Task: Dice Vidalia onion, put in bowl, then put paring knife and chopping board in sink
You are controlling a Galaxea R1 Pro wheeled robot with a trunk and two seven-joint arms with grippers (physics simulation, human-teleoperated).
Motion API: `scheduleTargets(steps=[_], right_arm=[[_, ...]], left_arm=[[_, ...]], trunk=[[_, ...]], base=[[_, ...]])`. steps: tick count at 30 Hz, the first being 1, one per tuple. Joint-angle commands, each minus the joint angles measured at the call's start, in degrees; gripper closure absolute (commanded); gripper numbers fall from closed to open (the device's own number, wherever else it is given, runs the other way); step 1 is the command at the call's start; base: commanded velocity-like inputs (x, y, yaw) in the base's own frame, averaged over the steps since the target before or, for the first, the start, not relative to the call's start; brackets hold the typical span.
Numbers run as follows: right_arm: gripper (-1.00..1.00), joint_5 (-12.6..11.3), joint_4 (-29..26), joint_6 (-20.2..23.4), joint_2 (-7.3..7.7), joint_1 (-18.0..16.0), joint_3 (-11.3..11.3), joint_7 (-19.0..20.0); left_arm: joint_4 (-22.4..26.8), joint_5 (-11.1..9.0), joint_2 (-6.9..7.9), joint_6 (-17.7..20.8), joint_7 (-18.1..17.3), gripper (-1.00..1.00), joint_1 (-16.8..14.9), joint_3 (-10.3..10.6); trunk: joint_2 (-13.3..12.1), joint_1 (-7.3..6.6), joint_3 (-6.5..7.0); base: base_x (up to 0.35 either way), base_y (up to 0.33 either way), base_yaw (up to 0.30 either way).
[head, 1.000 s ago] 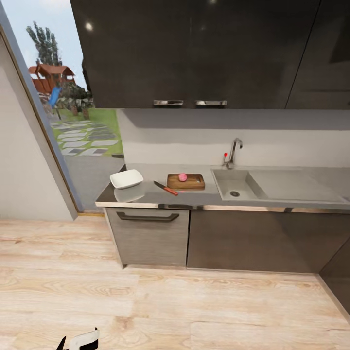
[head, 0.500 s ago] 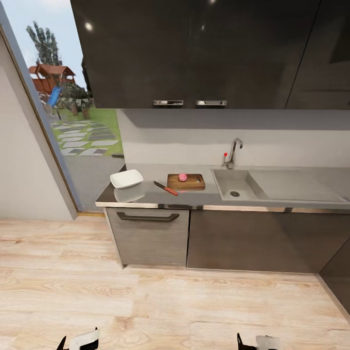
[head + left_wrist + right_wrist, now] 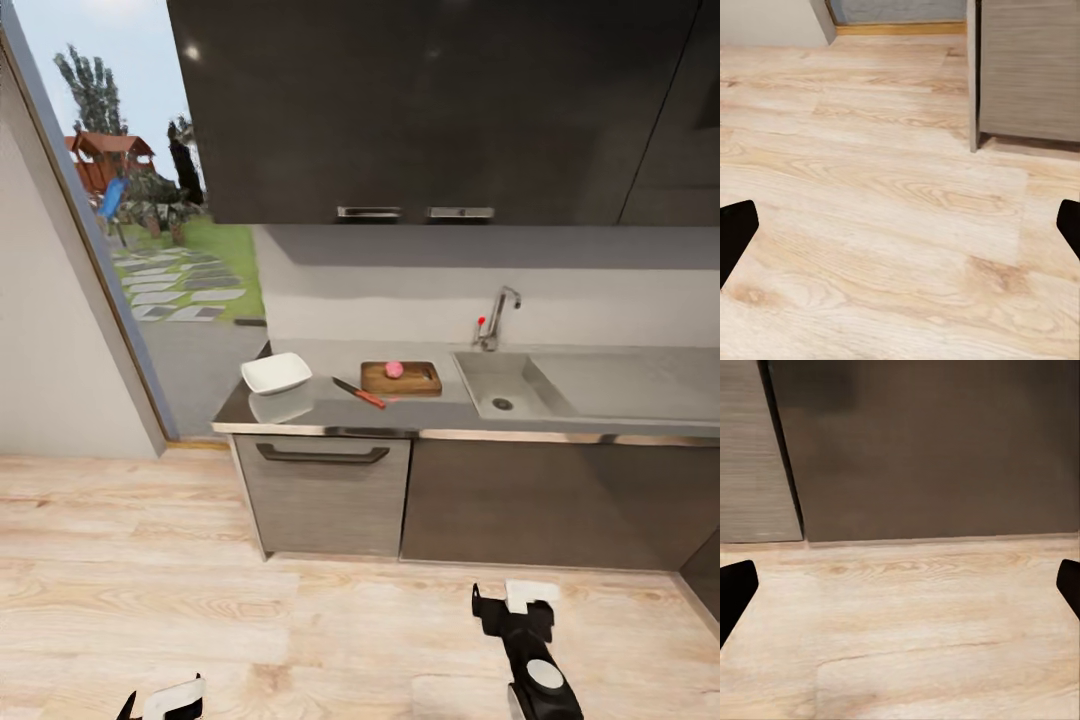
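Vidalia onion [image 3: 394, 369]: sits on chopping board [image 3: 401, 378], left of sink [image 3: 505, 385]
Paring knife [image 3: 358, 393]: on worktop [image 3: 330, 408] between board and bowl [image 3: 275, 373]
Right end effector [image 3: 512, 598]: spread wide, empty, above floor [image 3: 150, 580]
Left end effector [image 3: 900, 225]: spread wide, empty

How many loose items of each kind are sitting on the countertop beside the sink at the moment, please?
Bowl: 1
Paring knife: 1
Chopping board: 1
Vidalia onion, on the board: 1
Total: 4
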State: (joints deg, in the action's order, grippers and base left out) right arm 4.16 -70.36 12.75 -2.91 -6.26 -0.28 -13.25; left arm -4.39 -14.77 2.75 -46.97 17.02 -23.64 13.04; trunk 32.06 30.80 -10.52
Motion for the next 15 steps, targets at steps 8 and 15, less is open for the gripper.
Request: scheduleTargets(steps=[8,15], right_arm=[[-1.0,1.6,-14.2,11.1,-2.28,-0.1,0.5,-2.5],[-1.0,5.7,-18.3,16.5,-6.12,-2.8,5.1,-8.3]], left_arm=[[-0.2,-0.3,-0.02,-0.1,0.1,-1.0,-0.1,0.5],[-0.2,-0.3,-0.09,0.7,0.1,-1.0,-0.1,0.5]], trunk=[[0.1,0.04,-0.1],[0.1,0.04,-0.1]], base=[[0.137,0.225,0.0],[0.026,0.039,0.0]])
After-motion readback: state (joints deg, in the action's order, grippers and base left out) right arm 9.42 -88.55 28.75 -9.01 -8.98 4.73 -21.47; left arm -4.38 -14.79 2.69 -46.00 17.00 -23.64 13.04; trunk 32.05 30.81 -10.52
